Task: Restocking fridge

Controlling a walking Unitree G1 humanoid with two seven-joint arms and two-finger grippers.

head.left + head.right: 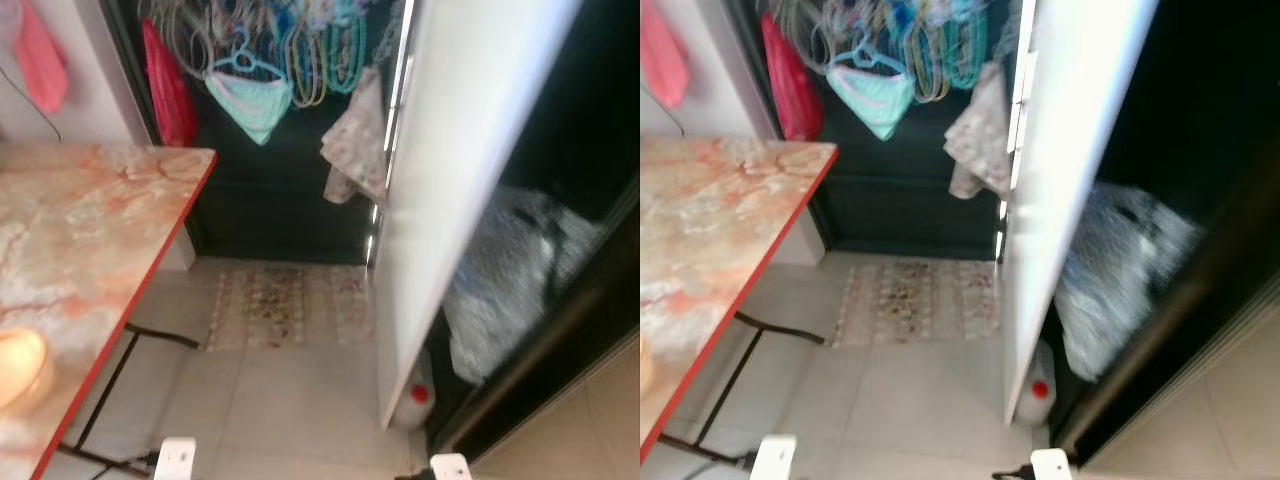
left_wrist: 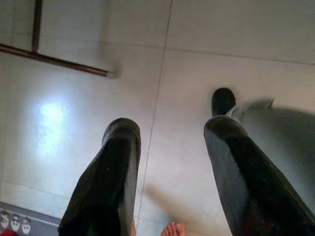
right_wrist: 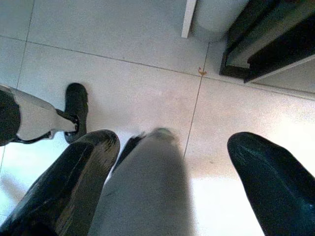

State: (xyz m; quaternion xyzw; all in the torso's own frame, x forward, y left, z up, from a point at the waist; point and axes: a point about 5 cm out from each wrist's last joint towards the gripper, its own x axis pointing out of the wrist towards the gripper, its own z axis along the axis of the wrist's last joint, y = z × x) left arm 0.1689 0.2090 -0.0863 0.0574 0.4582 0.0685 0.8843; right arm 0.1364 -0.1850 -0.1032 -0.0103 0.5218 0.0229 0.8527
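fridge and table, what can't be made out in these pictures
- Fridge inside: the white door and deep shade hide it in the eye views; the grey bundle there is too blurred to name.
- Bottle by the door: partly hidden behind the door's bottom corner.
- Yellow thing on the table: cut by the left edge.
- Left gripper and right gripper: open over the floor.

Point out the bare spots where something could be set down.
The marble table is bare from its far end to the pale bowl. Tiled floor lies open between the rug and the white door. Crowded: the dark space behind the door holds a grey bundle and a red-capped jug.
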